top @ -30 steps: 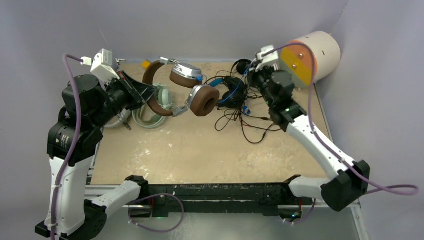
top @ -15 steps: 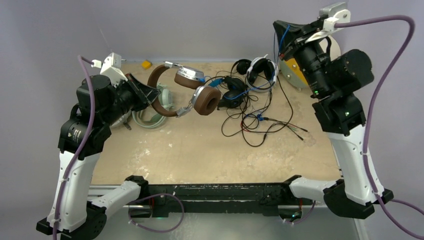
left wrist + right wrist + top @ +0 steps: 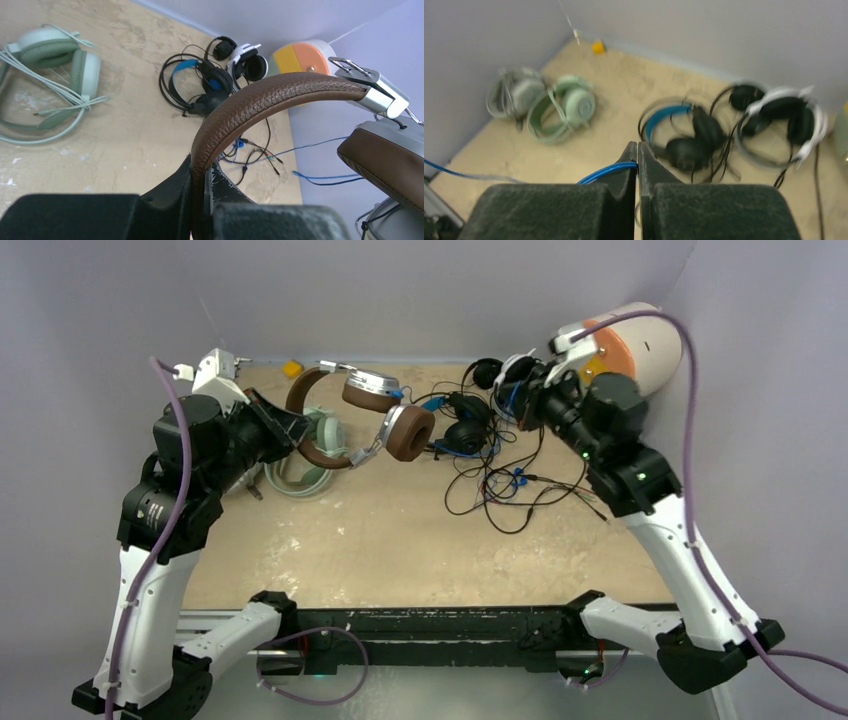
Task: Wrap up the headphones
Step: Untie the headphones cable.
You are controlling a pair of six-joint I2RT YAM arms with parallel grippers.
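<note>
**Brown headphones, orientation.** In the top view the brown headphones (image 3: 306, 418) sit in the upper left-centre of the frame. The headband forms a C whose open side faces right. Its two ear cups lie at the right ends of the arc, one above the other, so the long axis runs roughly left to right across the frame. In the left wrist view the band arches from bottom centre up to the upper right, well above the table (image 3: 400, 540).

**Appearance.** The headband is grained brown leather with silver metal yokes, and the ear pads are round and brown.

**Grippers.** The left gripper (image 3: 286, 428) is clamped on the headband, with the band filling the space between its fingers. The right gripper (image 3: 637, 159), at the upper right of the top view, has its fingertips pressed together on a thin blue cable (image 3: 605, 172). That cable trails to the lower left of the right wrist view.

**Surroundings.**
- Mint-green headphones (image 3: 300, 476) lie just below the brown band.
- A white-grey pair (image 3: 517, 94) lies at their left, largely hidden by the left arm in the top view.
- Black headphones with a blue headband (image 3: 466, 432) and a black-and-white pair (image 3: 506, 374) lie between the two grippers, among tangled dark cables.
- A cream cylinder (image 3: 650, 335) stands in the upper right corner.
- A small yellow block (image 3: 291, 368) rests at the far edge.
</note>
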